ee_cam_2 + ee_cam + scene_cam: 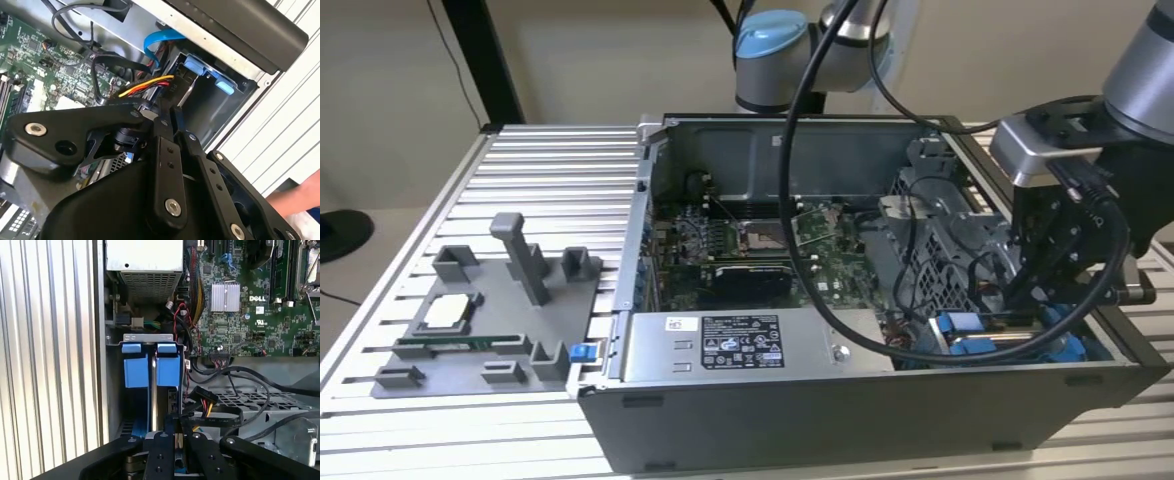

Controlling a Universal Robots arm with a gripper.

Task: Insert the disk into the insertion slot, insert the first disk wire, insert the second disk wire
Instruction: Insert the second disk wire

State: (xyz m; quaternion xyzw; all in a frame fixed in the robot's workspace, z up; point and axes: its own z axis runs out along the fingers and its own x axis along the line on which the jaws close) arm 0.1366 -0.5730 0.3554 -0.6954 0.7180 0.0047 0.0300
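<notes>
The disk [136,371] stands edge-on in the insertion slot [147,337], its blue carrier tabs side by side at the slot's mouth. In the exterior view the slot [963,335] lies in the case's near corner on the exterior view's right. My gripper [178,424] hangs just over that corner, fingers pressed together on a disk wire [202,402] of yellow, red and black strands with a black plug. In the second wrist view the same wire [145,86] runs up to the gripper [172,112]. A flat blue wire [156,44] curves into the bay beside the blue bracket [200,67]. The gripper [1027,305] reaches down into the case.
A grey power-supply box [734,345] fills the case's near side, with the motherboard [747,240] behind it. A perforated metal cage [250,400] and loose black cables [235,372] crowd the slot. A grey fixture [480,320] sits on the ribbed table [547,180]. A person's hand [300,200] is beside the case.
</notes>
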